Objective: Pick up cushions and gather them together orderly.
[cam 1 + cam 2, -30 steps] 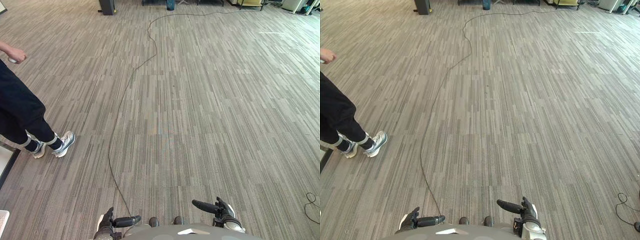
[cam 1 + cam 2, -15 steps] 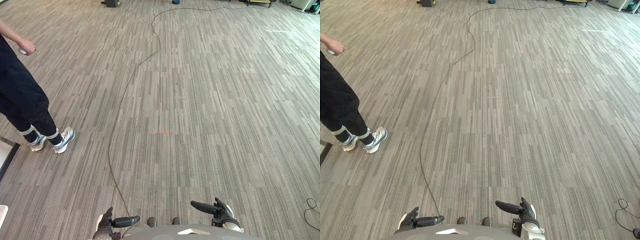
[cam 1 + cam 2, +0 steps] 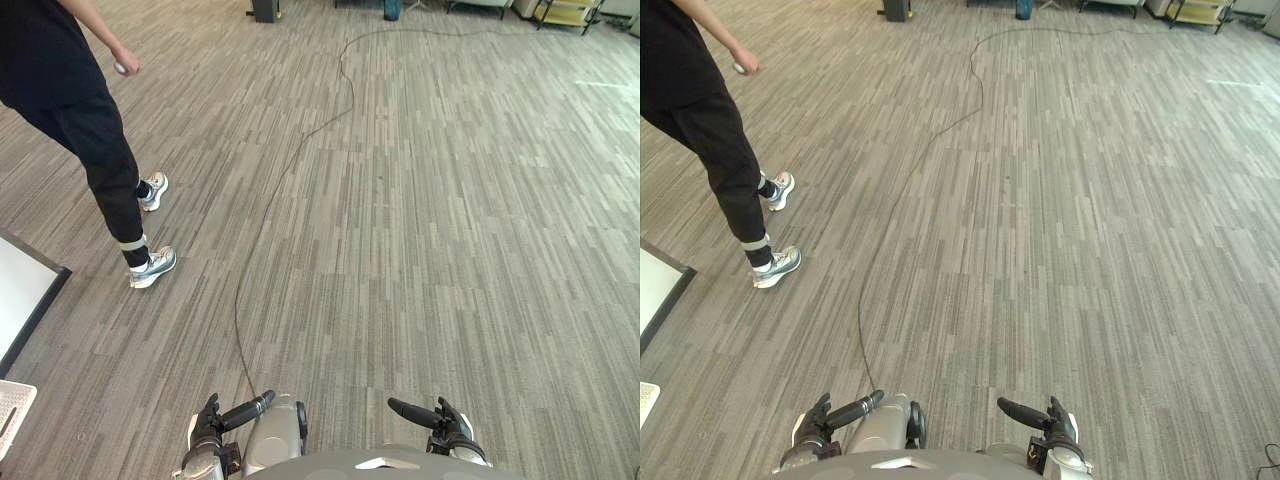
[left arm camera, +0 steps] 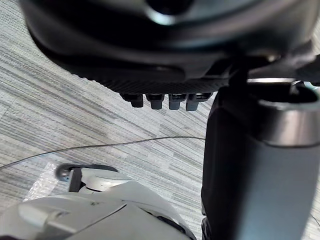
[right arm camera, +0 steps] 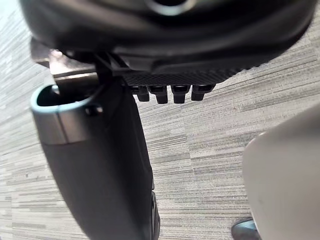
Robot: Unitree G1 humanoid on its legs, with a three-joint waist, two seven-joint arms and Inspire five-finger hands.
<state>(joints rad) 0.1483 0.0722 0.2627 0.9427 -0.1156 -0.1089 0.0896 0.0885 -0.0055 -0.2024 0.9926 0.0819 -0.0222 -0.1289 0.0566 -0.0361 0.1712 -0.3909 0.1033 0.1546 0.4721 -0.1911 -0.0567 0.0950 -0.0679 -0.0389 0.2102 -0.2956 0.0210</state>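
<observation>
No cushion is in sight on the grey striped carpet [image 3: 430, 220]. My left hand [image 3: 213, 433] hangs low at the bottom edge of the eye views, thumb pointing inward, holding nothing. My right hand [image 3: 447, 427] hangs the same way on the other side, also empty. In the left wrist view the left hand's fingers [image 4: 165, 100] hang relaxed above bare carpet. The right wrist view shows the right hand's fingers [image 5: 170, 92] likewise loose over bare carpet.
A person in dark clothes [image 3: 85, 110] stands at the left, mid-stride, with a small object in one hand [image 3: 122, 68]. A white panel with a dark frame [image 3: 22, 300] lies at the left edge, a white basket corner [image 3: 12, 412] below it. Furniture bases [image 3: 265, 10] line the far side.
The camera has swung, so the whole floor has shifted in view. The person has stepped forward and stands further into the picture. Both hands stay low and empty.
</observation>
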